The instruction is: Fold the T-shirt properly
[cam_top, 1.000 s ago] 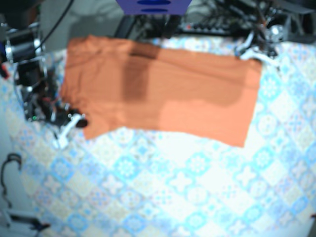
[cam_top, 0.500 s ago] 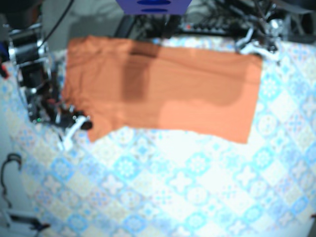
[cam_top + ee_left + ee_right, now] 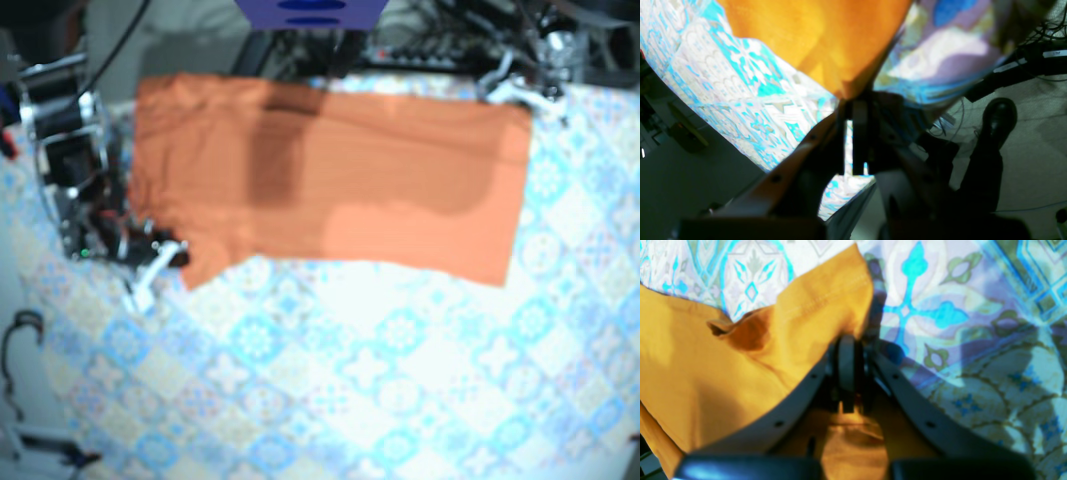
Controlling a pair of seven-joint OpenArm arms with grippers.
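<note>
An orange T-shirt [image 3: 340, 190] lies folded into a long band across the far half of the patterned tablecloth [image 3: 380, 380]. In the base view my right gripper [image 3: 170, 255] sits at the shirt's near-left corner. The right wrist view shows that gripper [image 3: 848, 340] shut on the hemmed edge of the orange cloth [image 3: 706, 373]. My left gripper [image 3: 512, 92] is at the shirt's far-right corner, by the table's back edge. In the left wrist view it [image 3: 857, 100] is shut on the tip of the orange corner [image 3: 813, 36].
Cables and dark equipment [image 3: 440, 45] crowd the back edge, with a blue object [image 3: 310, 12] at top centre. A looped cable [image 3: 20, 340] lies off the left side. The left wrist view shows the table's edge, floor and a black shoe [image 3: 998, 116].
My right gripper has slid a little toward the near right, taking the shirt's near-left corner with it. My left gripper has shifted slightly toward the back edge with its corner.
</note>
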